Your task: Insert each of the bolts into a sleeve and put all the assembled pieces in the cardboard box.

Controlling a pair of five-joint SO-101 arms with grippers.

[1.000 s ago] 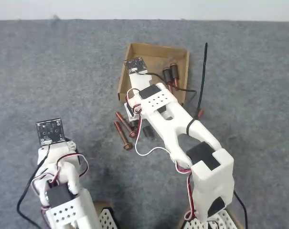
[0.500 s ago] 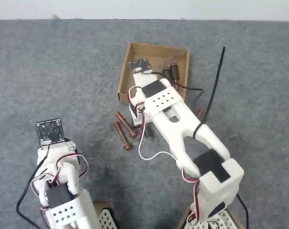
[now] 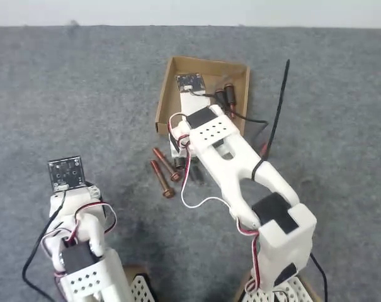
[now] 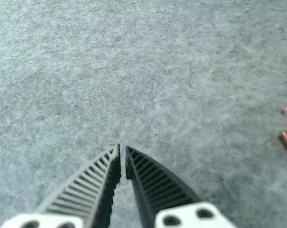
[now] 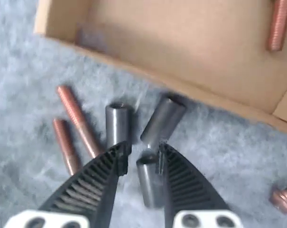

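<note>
Grey felt-like carpet is covering the surface (image 3: pixel 64 94), and both arms are working over it. The right arm (image 3: pixel 240 170) is stretching out toward the cardboard box (image 3: pixel 164 100), while the left arm (image 3: pixel 83 251) is sitting well apart from the parts, near the front edge.

The box is lying open on the carpet. In the high view two assembled pieces (image 3: pixel 225 97) are resting inside it by its right wall.

The right end effector (image 5: pixel 141 151) is hanging just outside the box's near wall (image 5: pixel 148 78) with its fingers partly spread. The end of one dark sleeve (image 5: pixel 150 183) is lying in the gap between the tips; whether the pads are pressing on it cannot be told. Two more sleeves are lying just past the tips, one (image 5: pixel 118 123) beside the other (image 5: pixel 163 121), which is tilting toward the box wall.

The left end effector (image 4: pixel 123 151) is hovering over bare carpet with its fingers almost pressed together, gripping nothing.

Two copper-coloured bolts (image 3: pixel 162 171) are lying side by side on the carpet, just beside the sleeves. Another bolt (image 5: pixel 283 197) is lying off to the other side of the right end effector.
</note>
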